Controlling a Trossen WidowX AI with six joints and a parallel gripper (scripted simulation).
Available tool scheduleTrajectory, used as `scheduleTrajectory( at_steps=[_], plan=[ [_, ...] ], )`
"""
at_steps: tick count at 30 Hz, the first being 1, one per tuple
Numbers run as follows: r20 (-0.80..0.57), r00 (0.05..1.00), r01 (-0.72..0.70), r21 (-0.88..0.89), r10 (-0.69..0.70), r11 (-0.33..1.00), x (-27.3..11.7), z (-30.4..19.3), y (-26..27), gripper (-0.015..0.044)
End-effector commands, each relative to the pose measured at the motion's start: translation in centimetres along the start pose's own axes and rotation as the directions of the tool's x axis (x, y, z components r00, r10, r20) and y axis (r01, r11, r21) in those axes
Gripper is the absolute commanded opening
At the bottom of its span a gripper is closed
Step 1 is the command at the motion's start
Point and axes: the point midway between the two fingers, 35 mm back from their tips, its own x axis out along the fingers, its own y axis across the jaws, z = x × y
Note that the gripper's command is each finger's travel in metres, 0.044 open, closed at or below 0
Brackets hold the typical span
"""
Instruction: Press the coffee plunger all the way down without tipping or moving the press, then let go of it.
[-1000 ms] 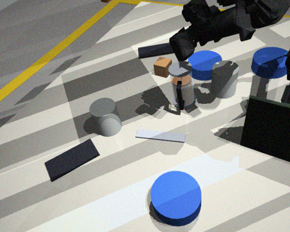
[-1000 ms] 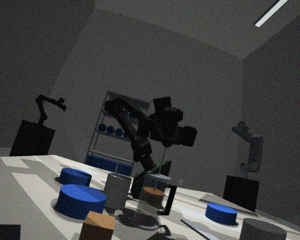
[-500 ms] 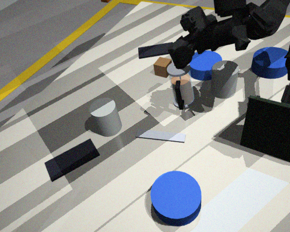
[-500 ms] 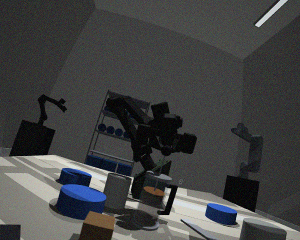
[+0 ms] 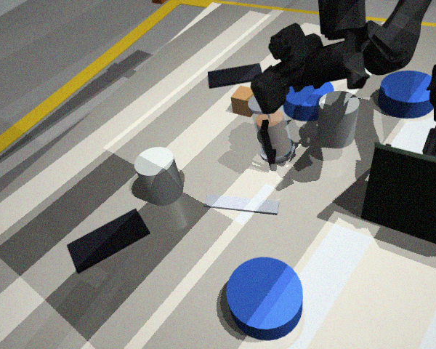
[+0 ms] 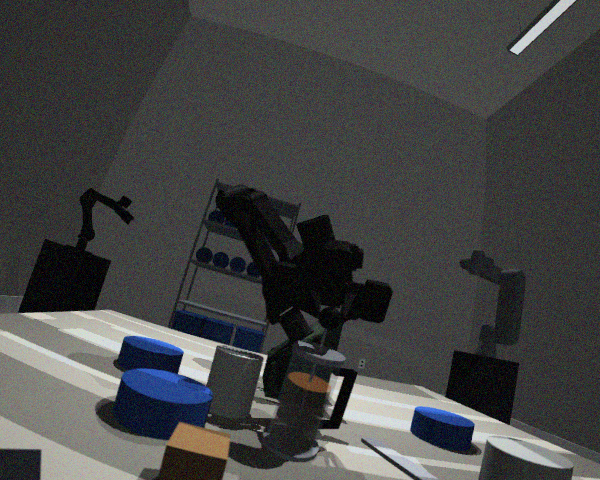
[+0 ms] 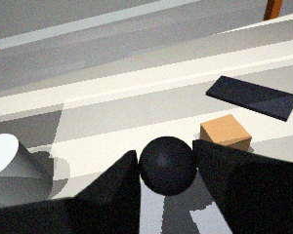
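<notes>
The coffee press (image 5: pixel 283 137) (image 6: pixel 301 410) is a clear glass with a black handle (image 5: pixel 267 140) (image 6: pixel 344 400), a pale lid and an orange-brown disc inside. It leans slightly, toward the left in the top view and the right in the exterior view. My gripper (image 5: pixel 267 107) (image 6: pixel 330 316) (image 7: pixel 164 153) is shut on the round black plunger knob (image 7: pixel 167 168), just above the lid. A short piece of rod shows between knob and lid in the exterior view. The gripper hides the knob in the top view.
A grey cylinder (image 5: pixel 338 126) (image 6: pixel 233 384) and a blue disc (image 5: pixel 304 103) (image 6: pixel 160 405) stand close by the press. An orange block (image 5: pixel 242 101) (image 6: pixel 194 452) (image 7: pixel 226 131) sits behind it in the top view. A pale flat plate (image 5: pixel 244 204) lies nearer that camera.
</notes>
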Motion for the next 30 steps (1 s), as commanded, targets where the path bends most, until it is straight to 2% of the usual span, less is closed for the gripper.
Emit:
scheduleTrajectory(
  at_steps=[1, 30],
  plan=[
    [-0.045, 0.999, 0.007, -0.040, -0.009, 0.999, 0.63, -1.73, -0.13, 0.0117],
    [-0.044, 0.999, 0.008, -0.040, -0.010, 0.999, 1.09, -1.22, 0.17, 0.0117]
  ],
)
